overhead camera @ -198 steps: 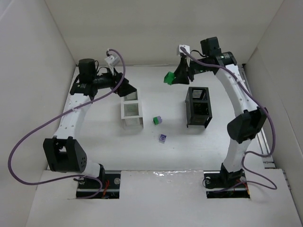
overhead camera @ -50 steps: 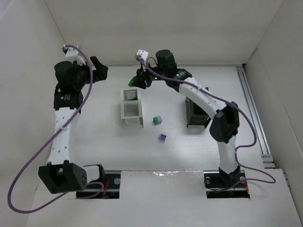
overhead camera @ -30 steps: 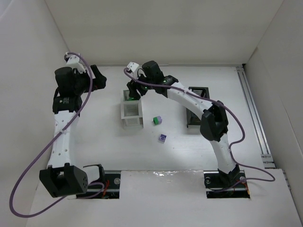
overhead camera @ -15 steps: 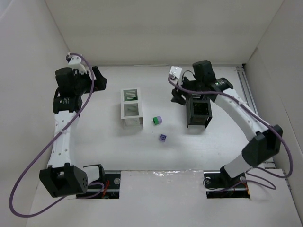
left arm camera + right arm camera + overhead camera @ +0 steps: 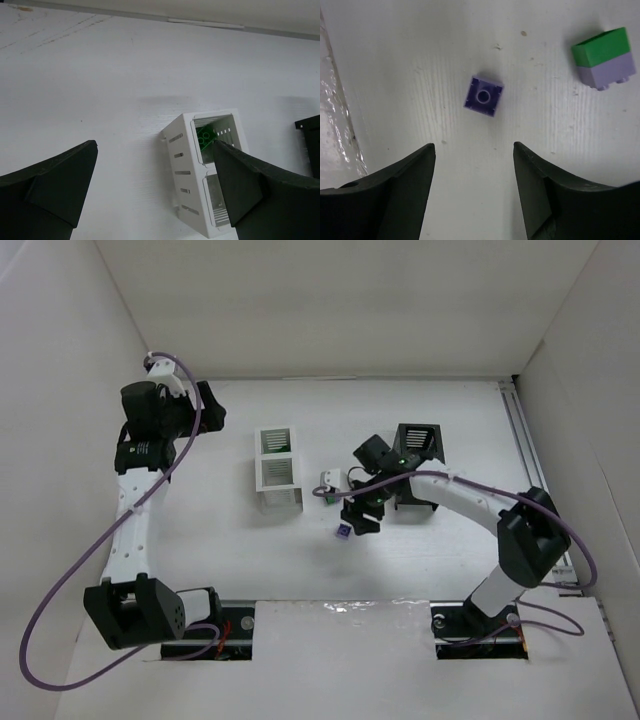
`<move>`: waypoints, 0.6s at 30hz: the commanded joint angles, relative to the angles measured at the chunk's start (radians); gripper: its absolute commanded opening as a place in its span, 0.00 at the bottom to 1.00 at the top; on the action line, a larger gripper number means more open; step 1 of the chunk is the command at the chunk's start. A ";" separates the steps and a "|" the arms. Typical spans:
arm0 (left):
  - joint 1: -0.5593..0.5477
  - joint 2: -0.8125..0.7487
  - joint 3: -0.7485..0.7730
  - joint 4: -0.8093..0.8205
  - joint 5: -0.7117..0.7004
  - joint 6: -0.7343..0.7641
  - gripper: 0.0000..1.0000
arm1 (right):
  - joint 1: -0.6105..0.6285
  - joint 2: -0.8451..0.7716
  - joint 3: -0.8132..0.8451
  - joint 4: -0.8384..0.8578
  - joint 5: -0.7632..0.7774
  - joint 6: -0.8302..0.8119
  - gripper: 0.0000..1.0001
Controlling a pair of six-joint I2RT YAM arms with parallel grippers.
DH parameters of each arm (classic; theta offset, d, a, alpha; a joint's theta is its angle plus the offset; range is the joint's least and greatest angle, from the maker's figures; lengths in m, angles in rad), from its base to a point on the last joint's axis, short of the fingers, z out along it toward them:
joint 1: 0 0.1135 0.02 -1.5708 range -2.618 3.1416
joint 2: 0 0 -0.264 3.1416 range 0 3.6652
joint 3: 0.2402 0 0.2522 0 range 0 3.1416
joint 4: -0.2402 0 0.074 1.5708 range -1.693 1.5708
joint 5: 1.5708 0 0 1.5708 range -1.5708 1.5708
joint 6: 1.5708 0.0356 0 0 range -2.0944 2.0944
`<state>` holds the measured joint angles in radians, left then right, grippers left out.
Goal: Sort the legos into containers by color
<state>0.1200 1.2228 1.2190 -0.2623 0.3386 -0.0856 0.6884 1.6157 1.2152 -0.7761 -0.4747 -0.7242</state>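
A small purple brick [image 5: 484,96] lies flat on the table, just ahead of my open, empty right gripper [image 5: 472,146]. In the top view this brick [image 5: 343,531] is beside the right gripper [image 5: 358,518]. A green brick stacked on a lavender one [image 5: 605,57] lies to the right of it; in the top view the pair [image 5: 327,496] is partly hidden by the wrist. The white box [image 5: 207,170] holds a green brick [image 5: 206,137] in its far compartment. My left gripper [image 5: 155,145] is open and empty, high at the far left [image 5: 208,405].
The white box [image 5: 278,470] stands left of centre and the black box [image 5: 418,445] right of centre, partly behind the right arm. White walls enclose the table on three sides. A metal rail [image 5: 535,480] runs along the right edge.
My right arm carried a green brick to the white box, came back without it, and has now dropped low over the purple brick. The left arm has moved away to the left.
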 commanded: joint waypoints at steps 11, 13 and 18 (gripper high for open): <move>0.006 -0.031 -0.036 0.035 -0.061 0.033 0.99 | 0.121 0.019 -0.137 0.345 0.128 0.452 0.76; 0.006 -0.040 -0.046 0.035 -0.061 0.033 0.99 | 0.155 0.019 -0.150 0.389 0.175 0.463 0.78; 0.006 -0.040 -0.046 0.035 -0.070 0.053 0.99 | 0.177 0.097 -0.108 0.394 0.223 0.486 0.78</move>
<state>0.1200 1.2198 1.1839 -0.2550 0.2840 -0.0525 0.8577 1.6726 1.0676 -0.4507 -0.3099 -0.2913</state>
